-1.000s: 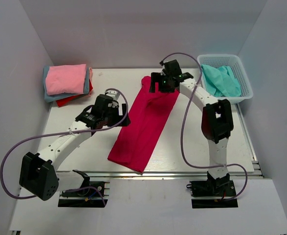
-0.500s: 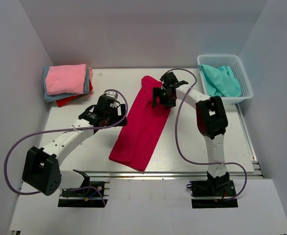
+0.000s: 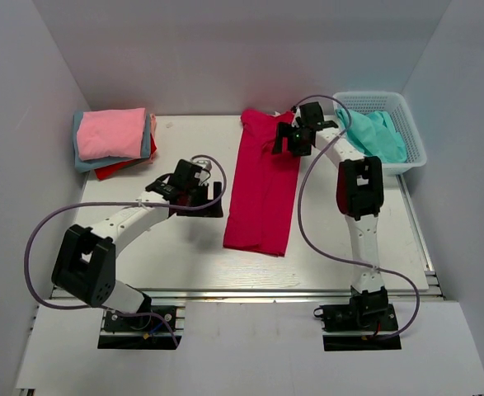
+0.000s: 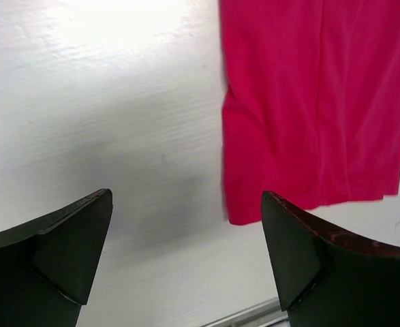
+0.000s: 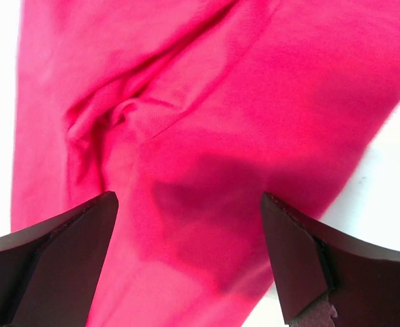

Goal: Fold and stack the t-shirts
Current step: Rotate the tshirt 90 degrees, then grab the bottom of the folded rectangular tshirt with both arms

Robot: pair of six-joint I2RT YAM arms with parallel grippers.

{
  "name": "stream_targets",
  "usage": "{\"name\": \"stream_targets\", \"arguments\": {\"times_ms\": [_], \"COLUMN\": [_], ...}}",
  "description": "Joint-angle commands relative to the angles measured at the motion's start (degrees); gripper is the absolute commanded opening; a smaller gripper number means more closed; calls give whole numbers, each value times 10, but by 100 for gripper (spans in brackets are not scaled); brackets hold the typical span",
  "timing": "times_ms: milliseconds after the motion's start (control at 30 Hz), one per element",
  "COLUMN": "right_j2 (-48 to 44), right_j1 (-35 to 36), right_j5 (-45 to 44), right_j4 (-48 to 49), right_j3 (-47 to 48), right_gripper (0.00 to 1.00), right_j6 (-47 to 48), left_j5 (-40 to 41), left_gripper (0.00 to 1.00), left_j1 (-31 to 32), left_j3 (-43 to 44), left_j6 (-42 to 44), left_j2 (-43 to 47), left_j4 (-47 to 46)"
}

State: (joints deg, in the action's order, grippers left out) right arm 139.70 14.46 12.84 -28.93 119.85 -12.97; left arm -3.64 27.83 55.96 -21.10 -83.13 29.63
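Lying folded lengthwise on the desk (image 3: 159, 247), the crimson shirt (image 3: 262, 190) sits left of the basket (image 3: 379, 96). The right hand (image 5: 186, 204) hangs spread over its end nearest the basket; the left hand (image 4: 186, 204), also spread, hovers farther left.

Left of the shirt (image 3: 262, 190) the table (image 3: 192, 247) lies open but for the left gripper (image 4: 186, 199); right of it the basket (image 3: 415, 161) stands, far-left the folded stack (image 3: 110, 136)
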Motion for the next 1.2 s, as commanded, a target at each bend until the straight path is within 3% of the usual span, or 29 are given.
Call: {"name": "stream_targets", "arguments": {"times_ms": [0, 33, 67, 100, 167, 333, 367, 600, 700, 800, 933, 967, 1067, 1100, 1167], "right_j2": [-123, -151, -213, -273, -350, -474, -484, -570, -576, -559, -530, -527, -509, -503, -498], "right_j1": [22, 24, 32, 35, 44, 61, 64, 97, 110, 117, 125, 127, 130, 127, 128], "right_j5": [71, 84, 88, 89, 76, 67, 78, 147, 166, 188, 189, 187, 195, 194, 185], "right_j4": [27, 74, 102, 172, 200, 139, 126, 34, 47, 70, 88, 101, 113, 116, 128], "right_j3": [-98, -139, -268, -311, -440, -565, -633, -742, -780, -797, -791, -792, -788, -789, -790], "right_gripper": [90, 90, 90, 90, 90, 90, 90, 90, 90, 90, 87, 85, 68, 55, 44], "right_j6": [40, 38, 29, 22, -4, -45, -52, -81, -93, -102, -108, -110, -119, -126, -126], "left_j5": [-68, -77, -90, -122, -156, -186, -192, -186, -186, -181, -186, -186, -193, -193, -193], "left_gripper": [100, 100, 100, 100, 100, 100, 97, 93, 86, 73, 44, 32, 11, 11, 2], "left_j1": [4, 4, 4, 9, 9, 27, 27, 48, 53, 58, 58, 58, 58, 63, 64], "left_j3": [0, -7, -16, -34, -52, -89, -95, -117, -117, -110, -97, -97, -97, -97, -97], "left_j6": [28, 28, 28, 33, 40, 41, 41, 34, 29, 29, 29, 34, 34, 34, 34], "left_j2": [-10, -10, -15, -15, -15, -27, -27, -33, -53, -81, -107, -114, -114, -114, -114], "left_j4": [2, 3, -6, -13, -31, -43, -53, -87, -112, -127, -121, -121, -116, -116, -121]}}
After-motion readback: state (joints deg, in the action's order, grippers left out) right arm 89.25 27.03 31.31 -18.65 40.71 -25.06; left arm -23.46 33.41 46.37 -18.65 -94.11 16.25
